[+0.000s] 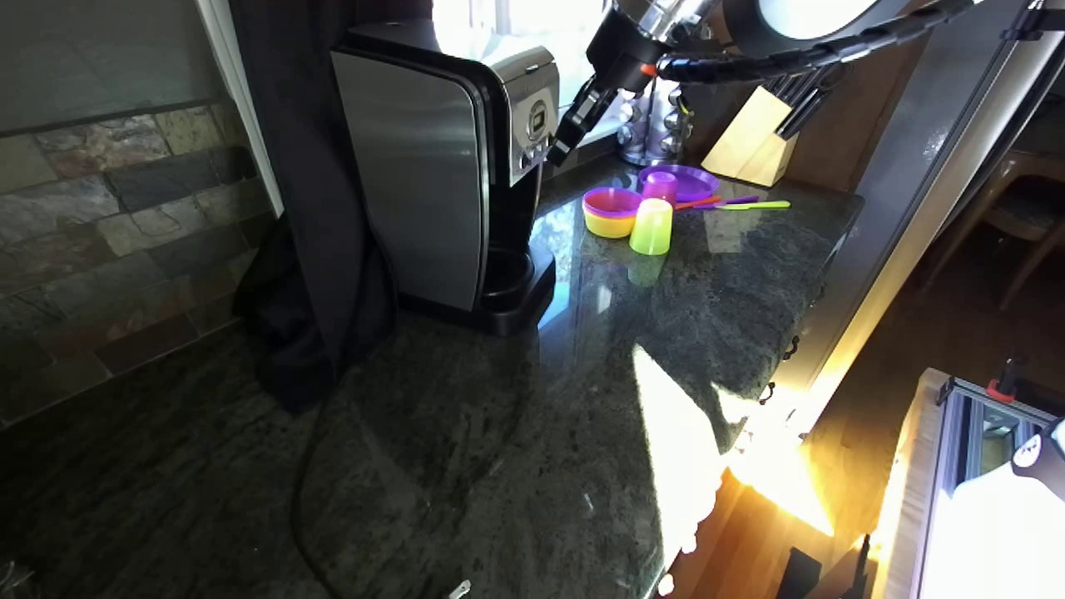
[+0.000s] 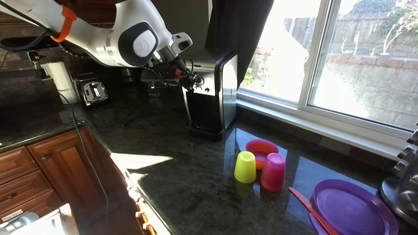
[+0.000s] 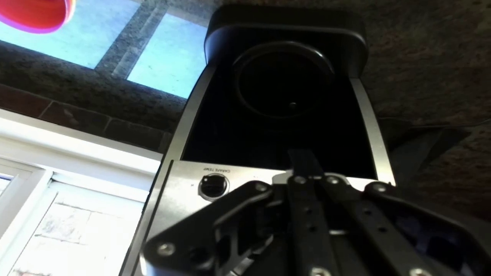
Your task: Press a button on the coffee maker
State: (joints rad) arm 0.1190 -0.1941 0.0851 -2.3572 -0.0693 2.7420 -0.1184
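The coffee maker [image 1: 416, 175] stands upright on the dark stone counter, with a brushed silver side and black base. Its silver front with a round display [image 1: 537, 121] and a row of buttons [image 1: 531, 156] faces my gripper [image 1: 559, 151]. The coffee maker [image 2: 229, 89] and gripper [image 2: 190, 85] also show in an exterior view, where the gripper covers part of the controls. In the wrist view, the fingers [image 3: 305, 163] are together, with nothing seen between them, over the panel's lower edge. A black dial [image 3: 213, 186] sits left of them. Whether the fingertips touch the panel I cannot tell.
Cups [image 2: 245, 167], a stacked bowl [image 1: 611, 212] and a purple plate [image 2: 351, 205] stand beside the coffee maker. A knife block [image 1: 753, 137] is farther along. A dark curtain [image 1: 291, 166] hangs behind it. A toaster [image 2: 93, 92] and paper towel roll [image 2: 61, 81] stand at the back.
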